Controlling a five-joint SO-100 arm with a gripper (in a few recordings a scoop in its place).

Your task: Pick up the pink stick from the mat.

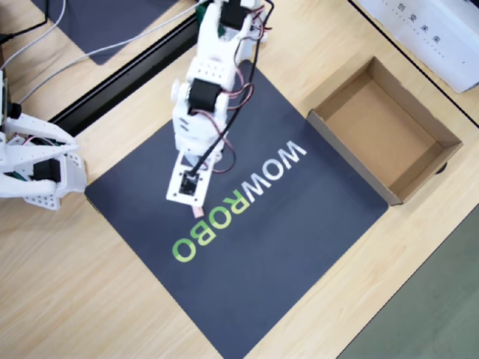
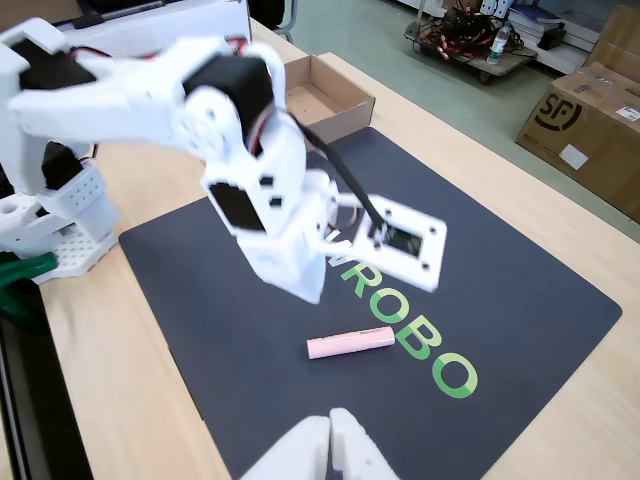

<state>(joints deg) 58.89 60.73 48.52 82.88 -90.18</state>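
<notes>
White arm reaches over the mat (image 2: 520, 300), dark navy-grey square with WOWROBO lettering (image 2: 405, 335) in white and green. Mat lies on a light wood table (image 1: 90, 299)

Pink stick (image 2: 350, 343) lies flat on the mat in the fixed view, just beside the green letters, its long axis roughly across the frame, cap end toward the right. In the overhead view just a small pink tip (image 1: 197, 212) pokes out below the wrist camera plate, next to the B of the lettering; rest is hidden under the arm

Gripper (image 1: 193, 196) hangs over the stick in the overhead view. In the fixed view the wrist block (image 2: 290, 255) sits above the mat, up-left of the stick, apart from it; stick looks untouched. Fingertips hidden by the arm body and blur in both views, so cannot tell if jaws are apart or together

Open cardboard box (image 1: 385, 131) sits at the mat's right edge in the overhead view, also seen in the fixed view (image 2: 325, 100) behind the arm
</notes>
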